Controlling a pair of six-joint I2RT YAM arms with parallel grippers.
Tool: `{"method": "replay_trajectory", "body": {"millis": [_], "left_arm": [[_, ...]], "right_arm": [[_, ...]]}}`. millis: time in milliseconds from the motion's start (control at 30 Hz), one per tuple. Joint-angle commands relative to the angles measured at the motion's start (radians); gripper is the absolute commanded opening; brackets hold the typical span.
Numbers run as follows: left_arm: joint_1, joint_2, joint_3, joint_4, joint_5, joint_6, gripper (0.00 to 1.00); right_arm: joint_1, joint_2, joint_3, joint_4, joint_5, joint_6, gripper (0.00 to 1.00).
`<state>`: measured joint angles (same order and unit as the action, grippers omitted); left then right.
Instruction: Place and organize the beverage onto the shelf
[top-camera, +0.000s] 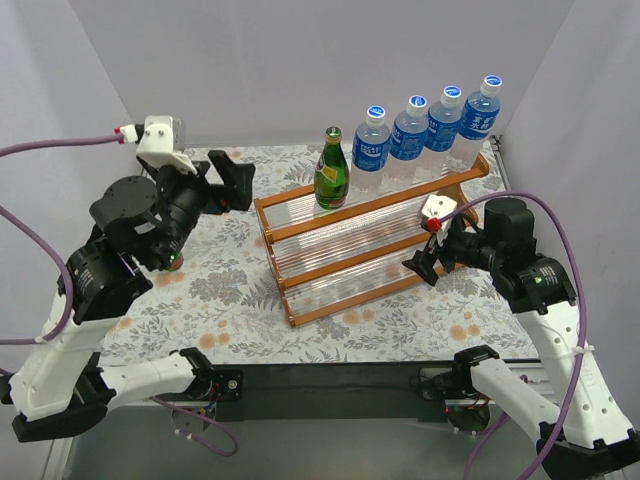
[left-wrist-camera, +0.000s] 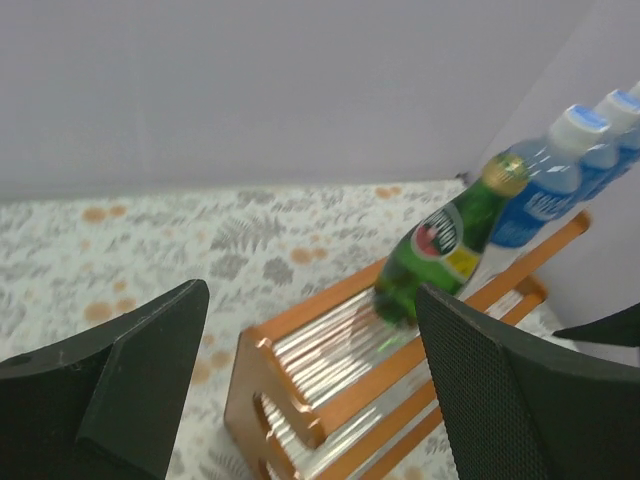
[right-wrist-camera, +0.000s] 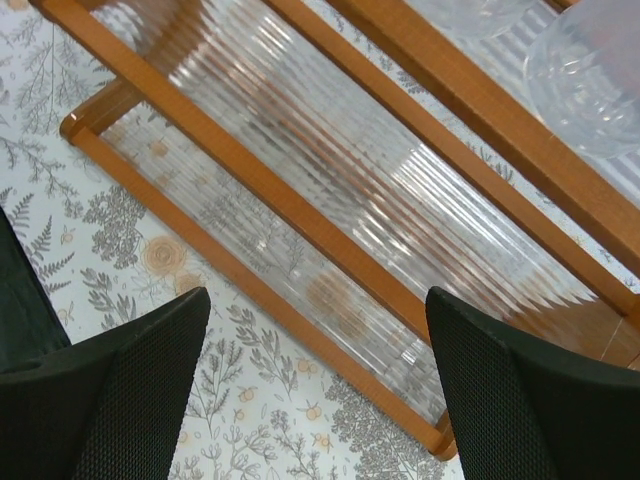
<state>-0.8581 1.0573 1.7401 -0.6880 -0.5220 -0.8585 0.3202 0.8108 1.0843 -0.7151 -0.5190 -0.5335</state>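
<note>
The shelf (top-camera: 350, 250) stands in the middle of the table, a stepped wooden rack with ribbed translucent tiers. On its top tier stand one dark green bottle (top-camera: 331, 170) at the left and four clear blue-labelled bottles (top-camera: 428, 128) in a row to its right. A second green bottle is not in view. My left gripper (top-camera: 238, 180) is open and empty, left of the shelf's top left corner. In the left wrist view the green bottle (left-wrist-camera: 440, 250) and the shelf (left-wrist-camera: 300, 345) lie ahead of the gripper (left-wrist-camera: 310, 400). My right gripper (top-camera: 432, 255) is open and empty over the shelf's right end, above its lower tiers (right-wrist-camera: 330, 190).
The floral tablecloth (top-camera: 220, 290) covers the table. Grey walls close in the back and both sides. In the right wrist view the clear bottle bottoms (right-wrist-camera: 590, 70) show at the top right, and the shelf's front rail (right-wrist-camera: 250, 280) runs diagonally.
</note>
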Motion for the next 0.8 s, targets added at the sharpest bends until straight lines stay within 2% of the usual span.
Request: {"method": "replay_trajectory", "body": {"millis": [0, 100, 267, 400, 567, 767], "left_arm": [[-0.004, -0.043, -0.123, -0.184, -0.162, -0.15, 0.84], [-0.004, -0.155, -0.256, -0.24, -0.232, -0.261, 0.84], [-0.004, -0.304, -0.349, -0.329, -0.329, -0.401, 0.84], [-0.002, -0.274, -0.378, -0.404, -0.386, -0.451, 0.85], [-0.004, -0.235, -0.421, -0.415, -0.444, -0.491, 0.87], [0.017, -0.201, -0.449, -0.297, -0.426, -0.401, 0.87]], "right_arm": [[-0.009, 0.001, 0.037, -0.081, -0.021, -0.077, 0.94], [-0.016, 0.031, 0.035, -0.15, -0.004, -0.086, 0.92], [-0.027, 0.057, -0.001, -0.184, 0.017, -0.1, 0.82], [-0.043, 0.005, -0.101, -0.15, 0.02, -0.102, 0.8], [-0.075, -0.053, -0.198, -0.097, 0.022, -0.092, 0.81], [-0.089, -0.091, -0.23, -0.055, -0.015, -0.074, 0.81]]}}
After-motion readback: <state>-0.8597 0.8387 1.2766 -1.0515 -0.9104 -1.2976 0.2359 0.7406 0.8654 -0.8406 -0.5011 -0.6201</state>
